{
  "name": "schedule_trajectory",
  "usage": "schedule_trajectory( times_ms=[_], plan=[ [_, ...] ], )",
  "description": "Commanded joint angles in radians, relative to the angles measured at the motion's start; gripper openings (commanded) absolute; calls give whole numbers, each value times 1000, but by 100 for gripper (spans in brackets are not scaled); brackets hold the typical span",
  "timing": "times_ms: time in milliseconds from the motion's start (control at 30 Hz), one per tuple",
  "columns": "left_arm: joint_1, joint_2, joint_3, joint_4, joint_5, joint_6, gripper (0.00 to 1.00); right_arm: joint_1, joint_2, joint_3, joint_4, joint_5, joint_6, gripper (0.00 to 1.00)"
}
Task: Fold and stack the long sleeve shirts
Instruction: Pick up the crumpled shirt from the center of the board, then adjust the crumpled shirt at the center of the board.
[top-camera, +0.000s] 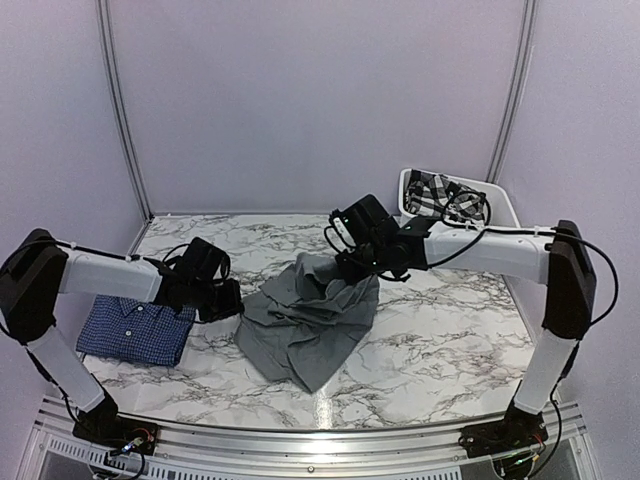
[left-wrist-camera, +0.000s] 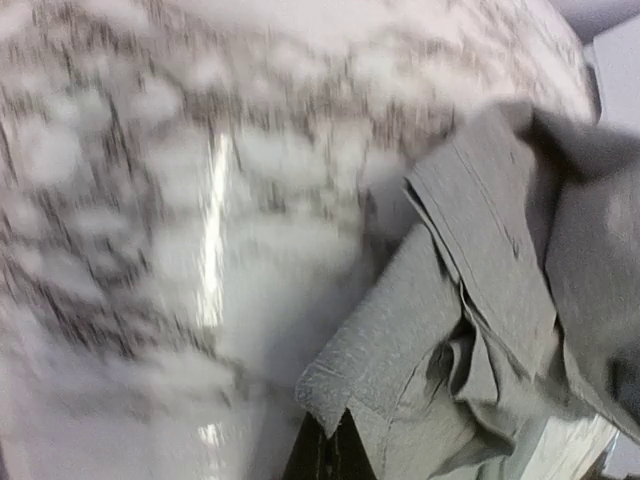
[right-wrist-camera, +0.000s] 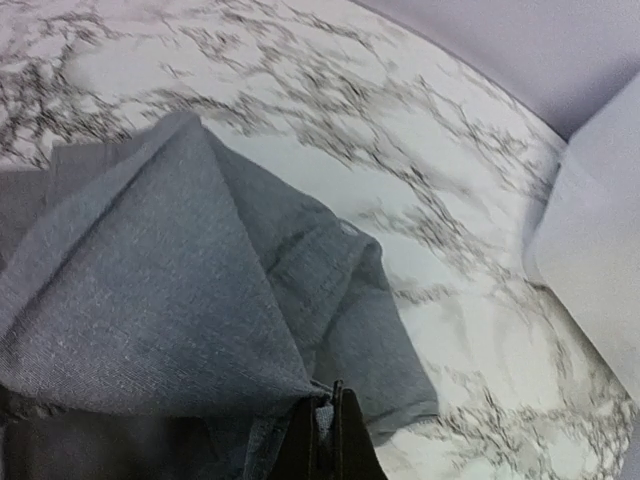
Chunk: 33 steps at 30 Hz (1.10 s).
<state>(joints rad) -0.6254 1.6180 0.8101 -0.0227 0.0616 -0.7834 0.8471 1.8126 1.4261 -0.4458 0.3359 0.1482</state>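
Note:
The grey shirt (top-camera: 305, 325) lies crumpled mid-table. My left gripper (top-camera: 228, 300) is shut on its left edge; in the left wrist view the grey cloth (left-wrist-camera: 470, 330) hangs from the closed fingertips (left-wrist-camera: 330, 455). My right gripper (top-camera: 362, 268) is shut on the shirt's upper right part and lifts it; in the right wrist view the cloth (right-wrist-camera: 170, 290) bunches between the closed fingertips (right-wrist-camera: 325, 430). The dark blue checked shirt (top-camera: 135, 328) lies folded at the left, under my left arm.
A white bin (top-camera: 500, 200) at the back right holds a plaid garment (top-camera: 445, 197). The marble table (top-camera: 440, 340) shows to the right and front of the grey shirt. Purple walls stand behind and at the sides.

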Motion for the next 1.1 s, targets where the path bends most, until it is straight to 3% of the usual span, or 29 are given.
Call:
schedule_trajectory(
  times_ms=[0, 200, 267, 400, 600, 633, 700, 733, 800, 900, 967, 1067],
  plan=[
    [168, 135, 261, -84, 4, 155, 0, -13, -121, -140, -175, 99, 49, 0],
    [217, 545, 1036, -273, 142, 259, 0, 108, -341, -354, -276, -132, 131, 0],
    [206, 603, 1197, -294, 165, 245, 0, 142, -402, -389, -316, -138, 200, 0],
    [197, 601, 1280, -297, 158, 246, 0, 114, -524, -509, -359, -85, 295, 0],
    [195, 624, 1333, -295, 218, 281, 0, 63, -581, -582, -318, -142, 312, 0],
    [195, 651, 1367, -295, 245, 286, 0, 63, -578, -584, -318, -142, 303, 2],
    [195, 719, 1438, -295, 311, 275, 0, 64, -561, -565, -345, -126, 300, 18],
    [194, 746, 1466, -295, 341, 266, 6, 64, -552, -540, -361, -107, 306, 30],
    [186, 765, 1477, -295, 338, 257, 37, 62, -556, -484, -378, -54, 330, 49],
    [169, 728, 1442, -296, 277, 286, 67, 22, -568, -418, -366, 22, 347, 66],
    [166, 702, 1414, -296, 263, 303, 77, -16, -560, -389, -311, 49, 333, 69],
    [151, 662, 1350, -295, 264, 320, 79, -60, -500, -370, -166, 13, 261, 72]
  ],
)
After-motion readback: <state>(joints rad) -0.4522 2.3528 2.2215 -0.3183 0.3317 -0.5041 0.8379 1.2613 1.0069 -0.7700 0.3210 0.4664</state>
